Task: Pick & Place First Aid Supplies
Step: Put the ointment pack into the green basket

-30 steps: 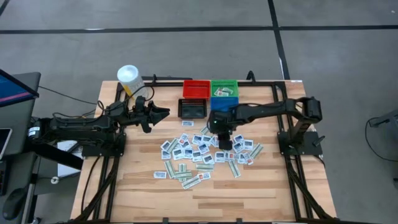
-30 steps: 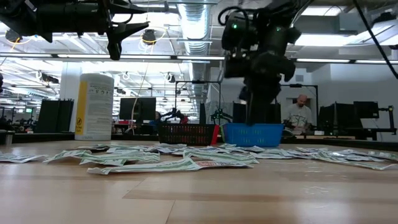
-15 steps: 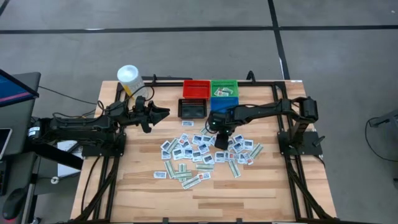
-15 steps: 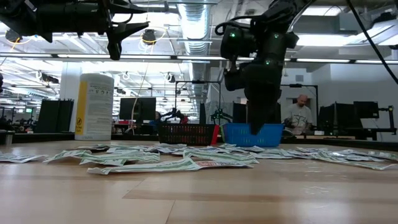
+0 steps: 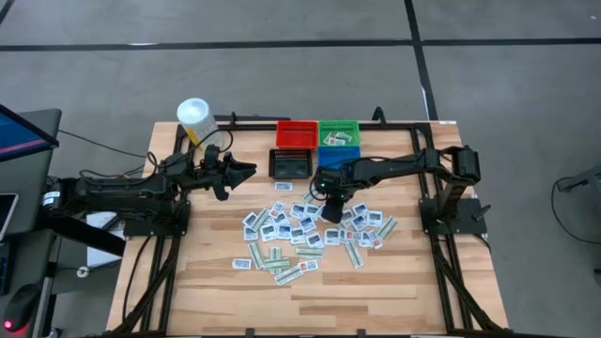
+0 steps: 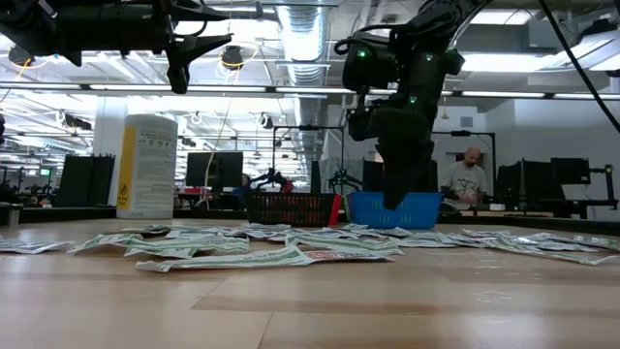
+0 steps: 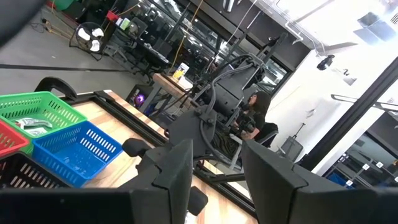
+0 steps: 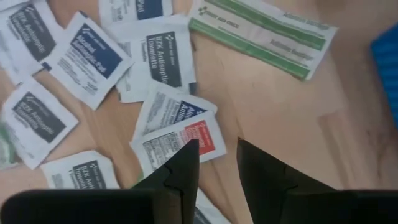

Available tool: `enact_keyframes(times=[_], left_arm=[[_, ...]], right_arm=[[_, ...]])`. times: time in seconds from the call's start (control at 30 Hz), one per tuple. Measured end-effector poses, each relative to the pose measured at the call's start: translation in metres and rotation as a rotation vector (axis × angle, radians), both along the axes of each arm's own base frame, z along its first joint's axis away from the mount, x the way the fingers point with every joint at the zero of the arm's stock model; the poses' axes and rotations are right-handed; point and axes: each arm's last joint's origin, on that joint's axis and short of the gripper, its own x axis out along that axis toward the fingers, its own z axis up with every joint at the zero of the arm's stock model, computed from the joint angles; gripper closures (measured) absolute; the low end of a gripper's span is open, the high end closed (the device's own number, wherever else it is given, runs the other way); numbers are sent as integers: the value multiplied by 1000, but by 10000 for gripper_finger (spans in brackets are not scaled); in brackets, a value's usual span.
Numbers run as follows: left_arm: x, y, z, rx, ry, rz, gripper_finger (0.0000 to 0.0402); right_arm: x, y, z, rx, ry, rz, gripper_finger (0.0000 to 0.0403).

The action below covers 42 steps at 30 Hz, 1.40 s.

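Note:
Many small flat packets (image 5: 302,233) lie spread on the wooden table, square white ones with dark print and narrow green-white strips (image 8: 261,28); they also show in the low view (image 6: 262,250). My right gripper (image 5: 331,203) hangs open just above the pile's far right part, its fingers (image 8: 186,163) pointing down over a white packet with red print (image 8: 198,138), and touches nothing. In the low view it (image 6: 399,199) is clear of the table. My left gripper (image 5: 246,170) waits open in the air at the table's far left, empty.
Red (image 5: 296,133), green (image 5: 338,128), blue (image 5: 340,145) and black (image 5: 289,164) bins stand at the table's far middle, right behind my right gripper. A white tub (image 5: 192,115) with a yellow label stands at the far left corner. Bare wood lies toward the near edge (image 5: 310,300).
My right gripper has come down toward the packets and shifted a little toward the table's far edge and left. The packets lie as before.

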Motion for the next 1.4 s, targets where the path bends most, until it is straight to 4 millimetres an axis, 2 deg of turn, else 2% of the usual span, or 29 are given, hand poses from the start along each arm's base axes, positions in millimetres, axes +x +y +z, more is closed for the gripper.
enact_keyframes(times=[0.77, 1.4], left_arm=[[0, 0, 0, 0, 0, -1, 262], [0, 0, 0, 0, 0, -1, 262]], right_arm=[[1, 7, -1, 35, -1, -33, 300], [2, 14, -1, 54, 2, -191, 300]])
